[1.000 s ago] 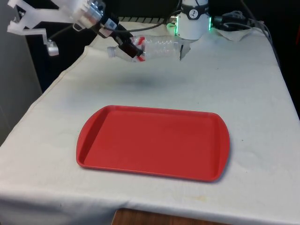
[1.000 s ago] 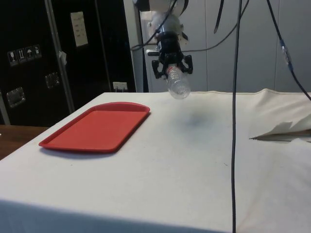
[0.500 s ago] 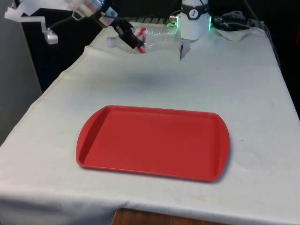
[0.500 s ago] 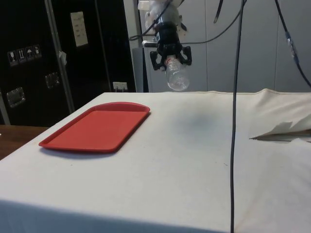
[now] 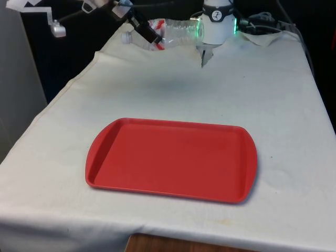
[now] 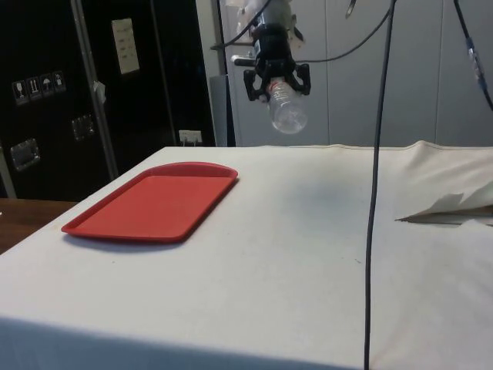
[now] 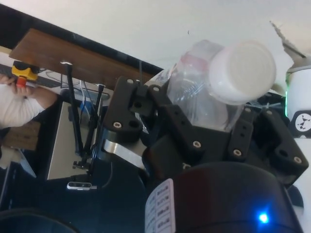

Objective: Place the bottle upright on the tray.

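Observation:
A clear plastic bottle (image 5: 176, 32) with a white cap and a red label hangs lying on its side high above the table's far end, cap towards the front view's left. My black gripper (image 5: 147, 35) is shut on it near the neck. From the side the bottle (image 6: 286, 112) points its base at the camera below the gripper (image 6: 276, 82). Seen from the wrist, the fingers (image 7: 136, 109) clamp the bottle (image 7: 204, 92), white cap foremost. The red tray (image 5: 170, 157) lies flat on the near half of the table, well in front of and below the bottle.
The tray (image 6: 154, 200) sits near the table's front edge. Crumpled white cloth (image 5: 262, 31) and cables lie at the far end by the robot's base. A person's hand (image 7: 19, 90) on a yellow-and-red device appears in the wrist view.
The gripper has lifted the bottle higher. The bottle stays roughly horizontal. The tray has not moved.

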`<control>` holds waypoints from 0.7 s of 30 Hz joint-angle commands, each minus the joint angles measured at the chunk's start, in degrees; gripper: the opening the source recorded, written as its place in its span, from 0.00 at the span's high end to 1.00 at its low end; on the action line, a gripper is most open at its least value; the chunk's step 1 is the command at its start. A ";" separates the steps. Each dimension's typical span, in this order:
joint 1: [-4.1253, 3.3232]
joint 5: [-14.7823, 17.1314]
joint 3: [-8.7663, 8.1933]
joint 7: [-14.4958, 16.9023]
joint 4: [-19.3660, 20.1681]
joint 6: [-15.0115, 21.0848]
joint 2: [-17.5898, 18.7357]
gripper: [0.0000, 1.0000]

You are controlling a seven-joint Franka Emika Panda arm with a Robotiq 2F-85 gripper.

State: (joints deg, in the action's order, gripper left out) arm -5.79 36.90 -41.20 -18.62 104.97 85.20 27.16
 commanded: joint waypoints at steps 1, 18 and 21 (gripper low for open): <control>-0.46 -0.29 -0.34 0.11 0.92 1.15 -1.09 1.00; -0.57 -1.72 -0.29 1.26 4.98 2.29 -6.88 1.00; -0.63 -2.06 -0.29 1.43 5.96 2.64 -8.25 1.00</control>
State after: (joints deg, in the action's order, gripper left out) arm -5.90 35.35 -41.20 -17.13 109.95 86.57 20.23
